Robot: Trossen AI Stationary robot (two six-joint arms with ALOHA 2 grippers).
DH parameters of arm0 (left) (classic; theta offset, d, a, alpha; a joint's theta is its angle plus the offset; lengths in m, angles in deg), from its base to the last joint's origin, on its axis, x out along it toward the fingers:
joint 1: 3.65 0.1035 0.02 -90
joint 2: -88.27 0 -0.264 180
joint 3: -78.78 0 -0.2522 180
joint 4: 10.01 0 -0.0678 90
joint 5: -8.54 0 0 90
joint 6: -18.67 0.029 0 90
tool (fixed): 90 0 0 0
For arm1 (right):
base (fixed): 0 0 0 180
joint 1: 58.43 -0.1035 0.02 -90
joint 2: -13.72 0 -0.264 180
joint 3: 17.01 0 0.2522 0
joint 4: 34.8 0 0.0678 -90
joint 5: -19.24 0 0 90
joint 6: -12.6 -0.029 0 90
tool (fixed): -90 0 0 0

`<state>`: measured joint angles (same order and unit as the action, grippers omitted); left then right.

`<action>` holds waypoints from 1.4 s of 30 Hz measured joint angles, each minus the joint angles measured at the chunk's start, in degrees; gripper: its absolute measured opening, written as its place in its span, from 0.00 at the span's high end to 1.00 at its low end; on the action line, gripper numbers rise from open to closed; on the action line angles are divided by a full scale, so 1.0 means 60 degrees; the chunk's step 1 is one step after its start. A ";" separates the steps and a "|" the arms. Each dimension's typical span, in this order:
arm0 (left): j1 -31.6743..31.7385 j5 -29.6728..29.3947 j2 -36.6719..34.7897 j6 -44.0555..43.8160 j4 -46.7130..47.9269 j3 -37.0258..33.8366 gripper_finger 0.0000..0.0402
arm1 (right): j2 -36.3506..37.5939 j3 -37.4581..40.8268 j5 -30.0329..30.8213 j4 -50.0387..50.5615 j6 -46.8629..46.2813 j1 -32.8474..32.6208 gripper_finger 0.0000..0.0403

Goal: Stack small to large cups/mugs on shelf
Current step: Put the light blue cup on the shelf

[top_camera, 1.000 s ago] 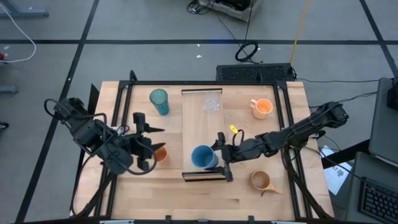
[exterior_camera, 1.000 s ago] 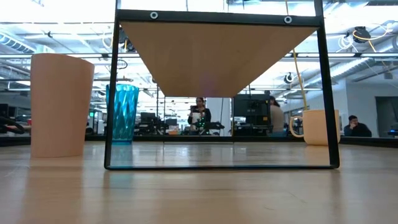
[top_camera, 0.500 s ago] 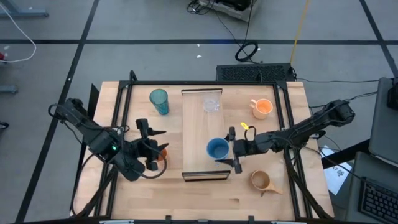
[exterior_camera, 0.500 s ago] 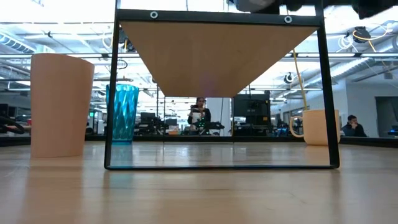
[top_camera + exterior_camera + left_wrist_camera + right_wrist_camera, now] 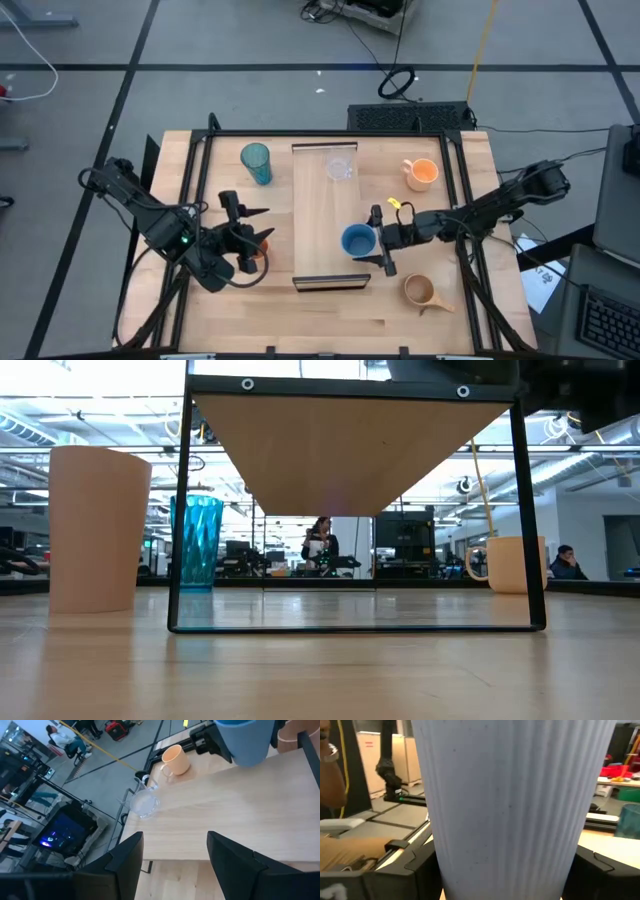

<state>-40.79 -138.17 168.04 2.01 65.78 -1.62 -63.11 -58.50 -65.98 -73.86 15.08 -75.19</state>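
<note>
Blue cup (image 5: 357, 241) upright over shelf (image 5: 318, 215) right edge, clamped in my right gripper (image 5: 376, 240); shelf lies leftward; left gripper (image 5: 243, 233) open beside shelf's left, near orange cup (image 5: 259, 250).

Upright blue cup (image 5: 357, 241) over the shelf (image 5: 318, 218).

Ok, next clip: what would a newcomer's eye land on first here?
Probably the blue cup, gripped in the right pincer over the shelf's right edge near its front end. Next, the left pincer, fingers spread, at the small orange cup left of the shelf. The clear glass cup stands alone at the shelf's far end.
</note>
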 joint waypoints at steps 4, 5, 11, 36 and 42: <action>0.0000 -0.0060 0.0000 0.0103 -0.0171 0.0000 0.44 | -0.0194 0.0000 -0.0811 -0.0216 -0.0018 0.0406 0.29; 0.0000 -0.0063 0.0000 0.0186 -0.0234 0.0000 0.44 | -0.0237 0.0000 -0.1004 -0.0275 -0.0017 0.0484 0.29; 0.0000 -0.0063 0.0000 0.0528 -0.0389 0.0000 0.44 | -0.0495 -0.0004 -0.1594 -0.0521 -0.0011 0.0799 0.29; 0.0000 -0.0077 0.0000 0.0791 -0.0487 0.0000 0.44 | -0.1235 -0.0011 -0.2092 -0.1577 -0.0036 0.0915 0.29; 0.0000 -0.0073 0.0000 0.1184 -0.0906 0.0004 0.44 | -0.1342 -0.0011 -0.2095 -0.1635 -0.0199 0.1042 0.29</action>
<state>-40.79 -138.61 168.04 9.11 60.35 -1.59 -71.16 -58.56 -78.56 -83.67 13.89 -68.93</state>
